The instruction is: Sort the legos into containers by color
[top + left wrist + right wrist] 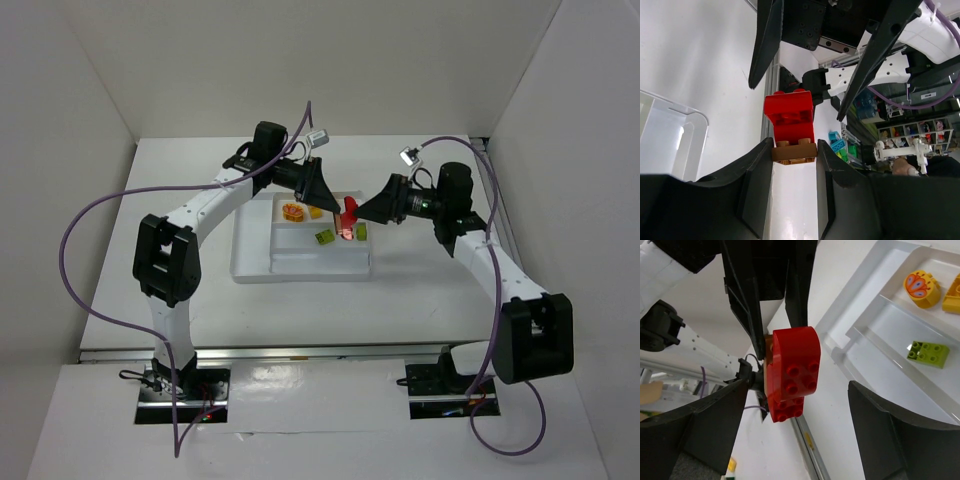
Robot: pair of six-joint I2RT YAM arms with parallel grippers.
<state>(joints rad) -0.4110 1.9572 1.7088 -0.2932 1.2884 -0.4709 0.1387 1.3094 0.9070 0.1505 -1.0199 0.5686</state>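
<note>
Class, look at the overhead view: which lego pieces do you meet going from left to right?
In order: round orange piece → yellow brick → lime green brick → red brick stack → second lime green brick.

left pincer [794, 149] clamping orange brick [794, 152], red brick [790, 115]

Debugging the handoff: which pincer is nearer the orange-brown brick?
Left. The left pincer is shut on the orange-brown brick itself. The right pincer stands open around the red brick stuck to it, touching neither.

one tray [250, 265], two lime bricks [325, 238] [362, 231], one yellow brick [316, 212], one round piece [293, 211].
</note>
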